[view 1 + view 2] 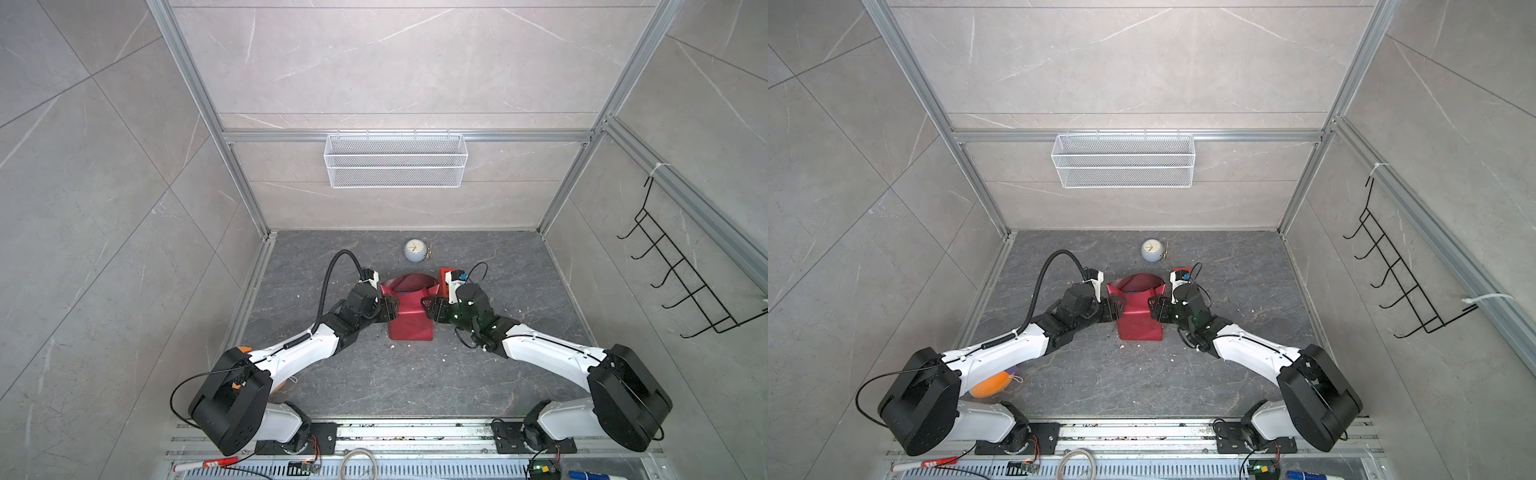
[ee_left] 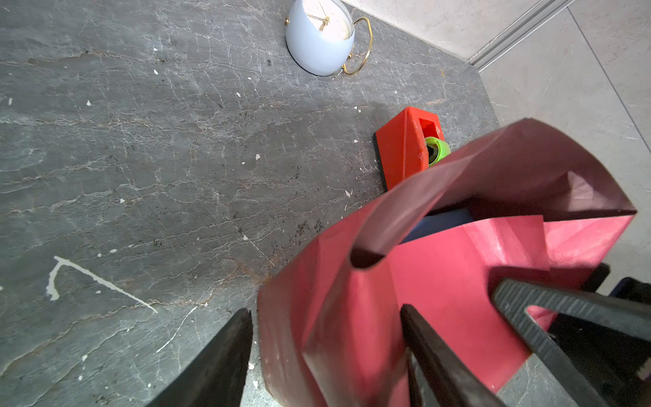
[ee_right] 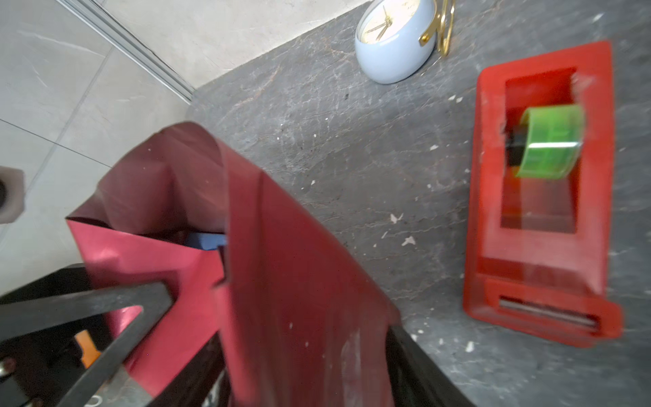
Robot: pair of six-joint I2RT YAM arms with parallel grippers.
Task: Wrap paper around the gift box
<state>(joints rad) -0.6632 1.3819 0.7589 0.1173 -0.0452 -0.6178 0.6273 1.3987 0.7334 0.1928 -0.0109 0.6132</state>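
The thin sheet of wrapping paper (image 1: 411, 320), glossy red on one face and dull maroon on the other, lies folded over the flat navy-blue gift box (image 2: 436, 225) at the middle of the dark grey stone-patterned table (image 1: 374, 374). Only a blue sliver of the gift box shows, inside the far end of the paper, which stands open in an arch. My left claw (image 1: 390, 309) is at the bundle's left side, its jaws apart astride the paper's side fold, one finger (image 2: 225, 359) outside it and one over the top; I cannot tell whether they press it. My right claw (image 1: 428, 309) is at the right side, jaws likewise apart, mostly draped by the maroon flap. A red plastic tape dispenser (image 3: 539, 197) with a green roll lies just beside that flap, and a pale blue round clock (image 1: 414, 250) stands farther back.
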